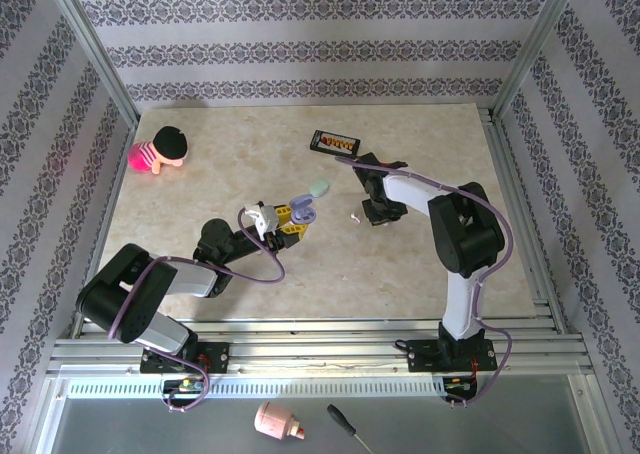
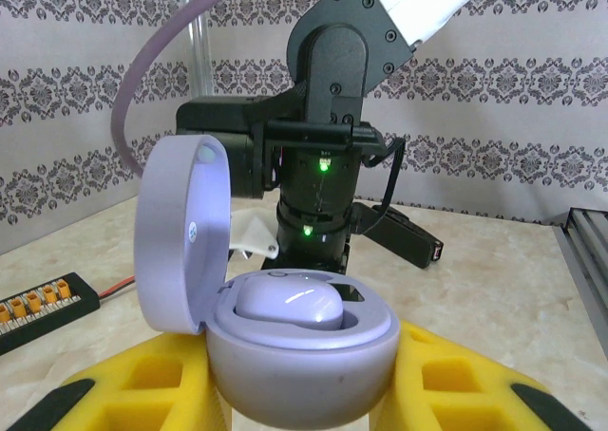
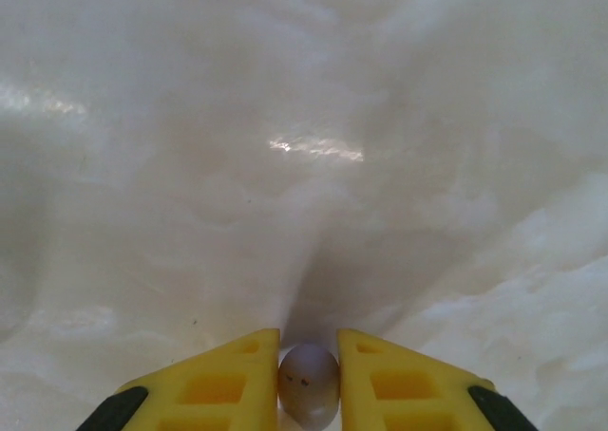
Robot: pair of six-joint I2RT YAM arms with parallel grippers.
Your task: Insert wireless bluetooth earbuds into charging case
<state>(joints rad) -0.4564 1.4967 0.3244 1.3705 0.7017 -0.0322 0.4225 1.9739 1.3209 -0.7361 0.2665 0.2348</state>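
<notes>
On my left, the left gripper [image 2: 304,379] has its yellow jaws partly closed around the lower shell of the lavender charging case [image 2: 299,350], one finger on each side. The case's lid [image 2: 180,232] is hinged open and stands nearly upright on the left. A pale lavender seated earbud [image 2: 290,303] lies in the well of the case. From the overhead camera I see the left arm [image 1: 165,284] stretched low from its base at the near left corner towards the middle of the table [image 1: 200,194], with the case [image 1: 305,210] held at its tip.

Just beyond the case a mint-green case [image 1: 320,187] lies shut on the table. Far off at the back left lies a pink doll with a black hat [image 1: 160,150]. A black board with orange connectors [image 1: 335,141] sits at the back, near the middle.

A tiny whitish piece [image 1: 354,217] lies on the table between the two grippers; it is too small for me to tell what it is.

On my right, the right gripper [image 3: 309,347] has its jaws a little open around an earbud [image 3: 309,384], a small whitish-lavender bean between the yellow fingers [image 3: 228,379]. The fingers are over bare table. The right arm [image 1: 462,234] rises from its base, folds at the elbow and reaches back left, with its wrist pointing down at the table, just right of the open case.
</notes>
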